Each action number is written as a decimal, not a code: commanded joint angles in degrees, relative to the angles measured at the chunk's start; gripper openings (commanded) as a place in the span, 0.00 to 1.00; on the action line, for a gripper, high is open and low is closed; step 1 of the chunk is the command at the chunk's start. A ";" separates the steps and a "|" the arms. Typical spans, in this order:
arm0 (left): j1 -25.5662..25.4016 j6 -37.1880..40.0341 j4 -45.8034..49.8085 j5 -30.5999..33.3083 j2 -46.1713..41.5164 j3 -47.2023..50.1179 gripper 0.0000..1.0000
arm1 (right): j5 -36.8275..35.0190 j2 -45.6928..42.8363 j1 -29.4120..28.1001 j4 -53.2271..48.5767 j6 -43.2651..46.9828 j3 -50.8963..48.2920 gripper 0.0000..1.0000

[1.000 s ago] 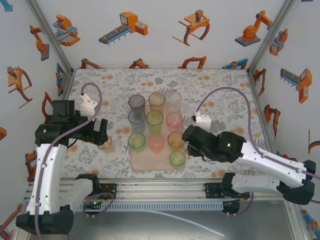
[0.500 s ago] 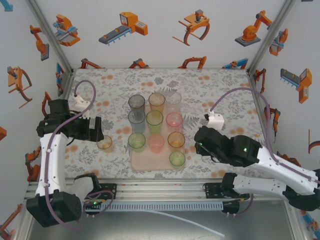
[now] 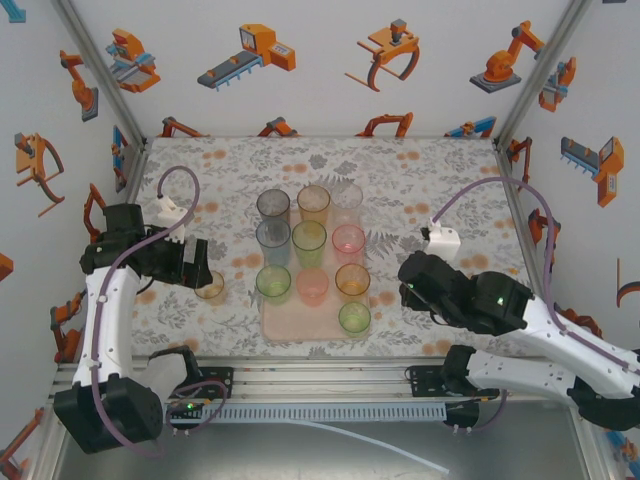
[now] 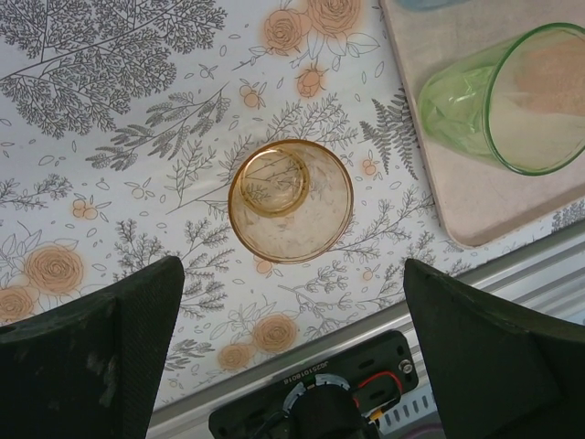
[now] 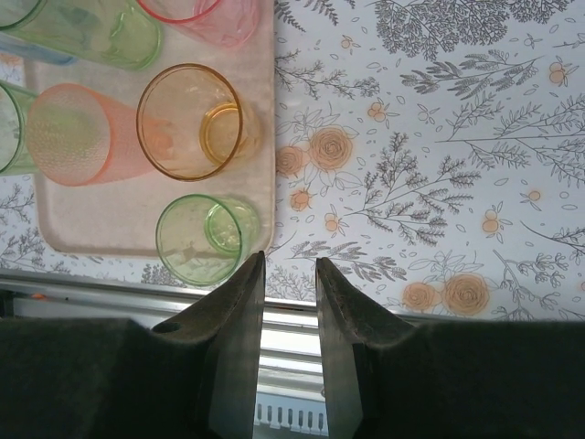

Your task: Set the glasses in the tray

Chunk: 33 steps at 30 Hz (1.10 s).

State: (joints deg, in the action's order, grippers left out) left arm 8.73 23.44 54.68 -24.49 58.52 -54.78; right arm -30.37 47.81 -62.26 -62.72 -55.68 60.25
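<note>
The pale-pink tray (image 3: 300,326) lies mid-table with several glasses standing in it, among them a green one (image 3: 353,317) at its near right corner. One amber glass (image 3: 210,287) stands on the tablecloth left of the tray. My left gripper (image 3: 198,264) hovers over it, open wide. The left wrist view has that amber glass (image 4: 291,199) upright just beyond the gap between the fingers (image 4: 101,347), touching neither. My right gripper (image 3: 412,285) hangs right of the tray, jaws a narrow gap apart and empty (image 5: 289,261), beside the green glass (image 5: 206,238).
A metal rail (image 3: 320,378) runs along the table's near edge. Slanted frame posts (image 3: 530,70) and sticker-covered walls close in the sides and back. Bare floral cloth (image 3: 450,190) spreads right of the tray. The tray's corner (image 4: 462,197) holds a green glass (image 4: 512,96).
My right gripper has drawn back to the right, away from the tray's near right corner. The left gripper shifted slightly over the amber glass, still open. No glass has moved.
</note>
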 commanded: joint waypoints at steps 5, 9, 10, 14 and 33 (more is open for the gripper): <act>0.31 2.31 -2.32 -2.04 -0.35 1.91 0.99 | -1.88 -0.39 0.80 -1.00 -1.50 -0.65 0.31; 0.32 1.96 -3.24 -2.40 -0.67 2.90 0.99 | -2.06 -0.50 0.96 -1.01 -2.10 -1.09 0.31; 0.32 1.99 -3.57 -2.29 -0.91 3.27 0.99 | -1.98 -0.47 0.93 -1.07 -2.29 -1.19 0.31; 0.32 2.20 -4.70 -2.15 -1.48 4.64 1.00 | -1.89 -1.27 0.93 -1.22 -3.26 -2.00 0.31; 2.20 0.41 -9.65 1.04 -0.74 9.67 0.90 | -2.84 -1.93 1.31 -0.32 -4.53 -2.92 0.31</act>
State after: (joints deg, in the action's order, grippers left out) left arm 10.24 24.21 46.46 -23.33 57.89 -45.69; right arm -31.18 45.76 -61.25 -62.74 -58.74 57.82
